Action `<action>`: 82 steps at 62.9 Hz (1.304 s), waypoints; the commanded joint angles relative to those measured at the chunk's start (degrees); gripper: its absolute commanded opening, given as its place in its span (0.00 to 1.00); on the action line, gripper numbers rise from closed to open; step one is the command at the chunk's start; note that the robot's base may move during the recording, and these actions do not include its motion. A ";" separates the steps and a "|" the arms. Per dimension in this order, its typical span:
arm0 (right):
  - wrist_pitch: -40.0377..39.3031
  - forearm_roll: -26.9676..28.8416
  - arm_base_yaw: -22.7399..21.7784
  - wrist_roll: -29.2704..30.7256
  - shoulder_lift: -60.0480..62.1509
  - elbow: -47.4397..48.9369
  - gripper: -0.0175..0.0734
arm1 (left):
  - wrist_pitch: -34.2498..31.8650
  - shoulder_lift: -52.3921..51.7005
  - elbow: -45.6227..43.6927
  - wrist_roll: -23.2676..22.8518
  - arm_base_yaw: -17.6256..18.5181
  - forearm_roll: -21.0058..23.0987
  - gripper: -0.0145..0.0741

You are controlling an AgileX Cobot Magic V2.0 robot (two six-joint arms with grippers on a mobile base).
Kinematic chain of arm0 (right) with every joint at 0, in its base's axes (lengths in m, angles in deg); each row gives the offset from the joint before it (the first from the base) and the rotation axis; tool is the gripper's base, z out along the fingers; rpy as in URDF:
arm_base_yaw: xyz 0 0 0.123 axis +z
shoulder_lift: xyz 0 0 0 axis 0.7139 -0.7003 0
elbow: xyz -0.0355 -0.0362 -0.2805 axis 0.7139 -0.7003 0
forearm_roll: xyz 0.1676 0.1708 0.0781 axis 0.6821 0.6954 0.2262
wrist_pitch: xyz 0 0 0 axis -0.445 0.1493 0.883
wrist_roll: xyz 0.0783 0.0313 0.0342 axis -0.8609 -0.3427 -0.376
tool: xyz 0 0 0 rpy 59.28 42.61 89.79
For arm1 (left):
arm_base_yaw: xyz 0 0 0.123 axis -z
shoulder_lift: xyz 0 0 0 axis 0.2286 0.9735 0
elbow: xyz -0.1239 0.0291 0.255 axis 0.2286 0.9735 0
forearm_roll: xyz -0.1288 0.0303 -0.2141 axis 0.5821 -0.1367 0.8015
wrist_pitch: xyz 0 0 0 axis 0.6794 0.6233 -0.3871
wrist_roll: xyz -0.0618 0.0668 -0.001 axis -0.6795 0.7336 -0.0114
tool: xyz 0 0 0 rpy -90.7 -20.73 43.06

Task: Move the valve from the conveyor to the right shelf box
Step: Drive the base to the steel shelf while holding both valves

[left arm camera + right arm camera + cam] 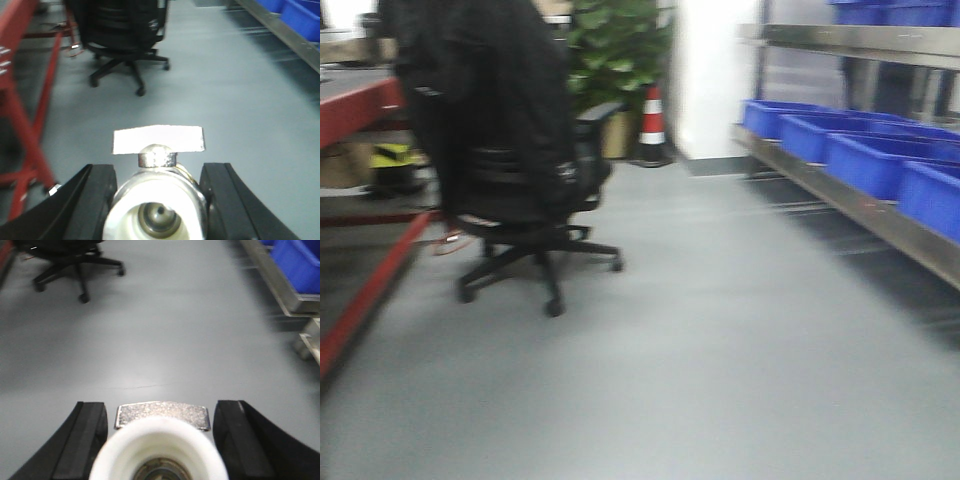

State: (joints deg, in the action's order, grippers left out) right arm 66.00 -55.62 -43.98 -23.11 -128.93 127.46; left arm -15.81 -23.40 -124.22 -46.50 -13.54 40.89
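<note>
The left end effector (157, 172) was clenched on a valve (157, 212), its bore turned toward the camera. The right end effector (160, 410) was clamped likewise on a second valve (157, 450). The blue shelf boxes (300, 260) were seen at the upper right of both wrist views and were judged nearer the right arm.

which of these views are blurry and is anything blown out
Front view: motion-smeared all over, chair and blue bins soft. Left wrist view: valve out of focus up close, its handle glared to flat white. Right wrist view: second valve blurred, white rim overexposed; floor fairly sharp.
</note>
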 commanded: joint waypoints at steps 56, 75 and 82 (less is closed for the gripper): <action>-3.59 -0.27 -0.20 0.40 0.42 0.49 0.01 | -2.97 -0.39 -0.36 -0.41 0.09 0.32 0.04; -3.59 -0.27 -0.20 0.40 0.42 0.49 0.01 | -2.97 -0.39 -0.36 -0.41 0.09 0.32 0.04; -3.59 -0.27 -0.20 0.40 0.42 0.49 0.01 | -2.97 -0.39 -0.36 -0.41 0.09 0.32 0.04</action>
State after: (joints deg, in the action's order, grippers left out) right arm 66.00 -55.62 -43.98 -23.11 -128.93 127.46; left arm -15.81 -23.40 -124.22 -46.50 -13.54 40.89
